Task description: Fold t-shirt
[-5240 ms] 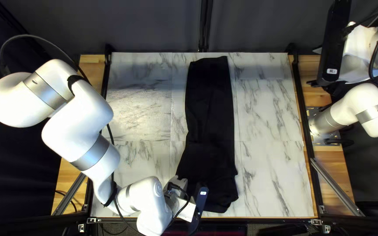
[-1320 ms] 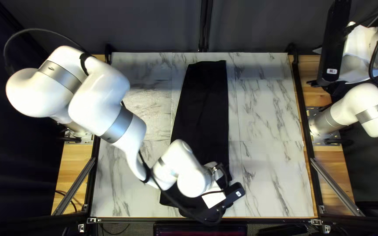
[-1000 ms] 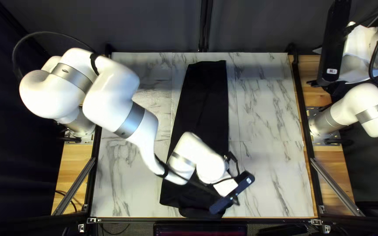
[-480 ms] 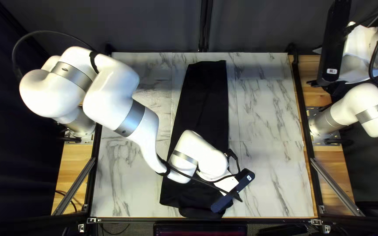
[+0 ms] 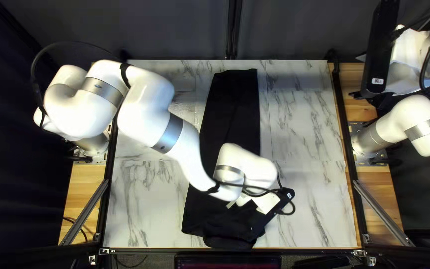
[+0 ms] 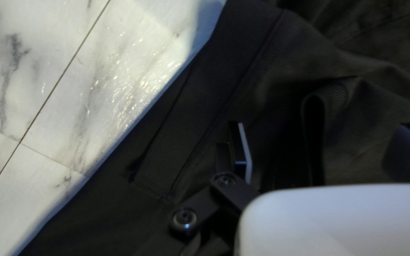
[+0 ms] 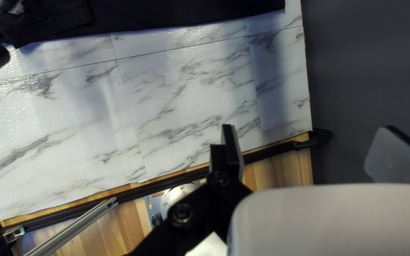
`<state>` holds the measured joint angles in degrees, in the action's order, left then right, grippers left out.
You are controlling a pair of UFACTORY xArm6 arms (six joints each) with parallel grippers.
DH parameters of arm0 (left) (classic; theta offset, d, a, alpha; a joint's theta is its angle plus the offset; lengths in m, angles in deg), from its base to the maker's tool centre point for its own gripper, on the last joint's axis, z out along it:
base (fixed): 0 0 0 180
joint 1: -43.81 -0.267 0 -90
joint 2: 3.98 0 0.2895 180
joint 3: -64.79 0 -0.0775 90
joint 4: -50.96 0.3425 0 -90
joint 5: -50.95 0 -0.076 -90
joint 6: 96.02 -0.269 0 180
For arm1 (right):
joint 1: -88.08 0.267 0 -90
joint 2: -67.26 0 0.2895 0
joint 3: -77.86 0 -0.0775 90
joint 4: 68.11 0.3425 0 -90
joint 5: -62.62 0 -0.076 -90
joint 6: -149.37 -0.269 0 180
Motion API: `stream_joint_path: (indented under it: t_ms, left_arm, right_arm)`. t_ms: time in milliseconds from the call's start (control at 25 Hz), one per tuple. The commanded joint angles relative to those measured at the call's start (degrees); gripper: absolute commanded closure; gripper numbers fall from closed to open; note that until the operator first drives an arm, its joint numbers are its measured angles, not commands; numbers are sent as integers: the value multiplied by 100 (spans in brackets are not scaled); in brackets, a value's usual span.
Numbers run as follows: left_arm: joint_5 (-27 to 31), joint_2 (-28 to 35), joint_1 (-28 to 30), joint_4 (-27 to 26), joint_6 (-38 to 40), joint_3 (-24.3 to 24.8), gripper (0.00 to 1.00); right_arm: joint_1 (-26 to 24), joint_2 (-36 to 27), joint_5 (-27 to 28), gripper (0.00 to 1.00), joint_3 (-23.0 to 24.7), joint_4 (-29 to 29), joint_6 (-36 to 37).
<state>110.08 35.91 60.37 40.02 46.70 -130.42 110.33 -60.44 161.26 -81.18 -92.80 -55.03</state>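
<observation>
The garment (image 5: 232,107) lies on the tabletop (image 5: 307,134), stretching from the far edge towards the near, partly under the left arm (image 5: 150,112); right arm (image 5: 384,132) at right, curtain (image 5: 175,30) behind.

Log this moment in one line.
black garment lying long and narrow on table | left tool open over raised cloth fold | right tool open, away from garment

Marble-look table between wooden boards

We see a marble-patterned tabletop (image 5: 309,134) with a wooden board (image 5: 86,187) at left and another board (image 5: 374,192) at right. Black rails run along its left, right and near edges. A silvery bar (image 5: 84,220) slants across the left board, a matching bar (image 5: 383,213) across the right. Beyond the far edge we have a dark curtain (image 5: 165,30) and a black upright post (image 5: 233,30).
</observation>
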Motion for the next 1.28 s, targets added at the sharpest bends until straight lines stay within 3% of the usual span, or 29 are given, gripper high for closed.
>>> stream_joint_path:
  t_ms: [40,400,680,960,1280]
  left_arm:
    - [160,-116,-21,-169,-230,-150,96]
    - [542,-263,-57,-346,-565,-461,99]
    - [656,250,74,-126,-159,-11,100]
    - [675,809,549,501,948,649,100]
    - [808,1008,1048,1638,2691,771,100]
  right_arm:
    - [0,0,0,0,0,0,0]
    - [0,0,0,0,0,0,0]
    - [0,0,0,0,0,0,0]
    - [0,0,0,0,0,0,0]
    - [0,0,0,0,0,0,0]
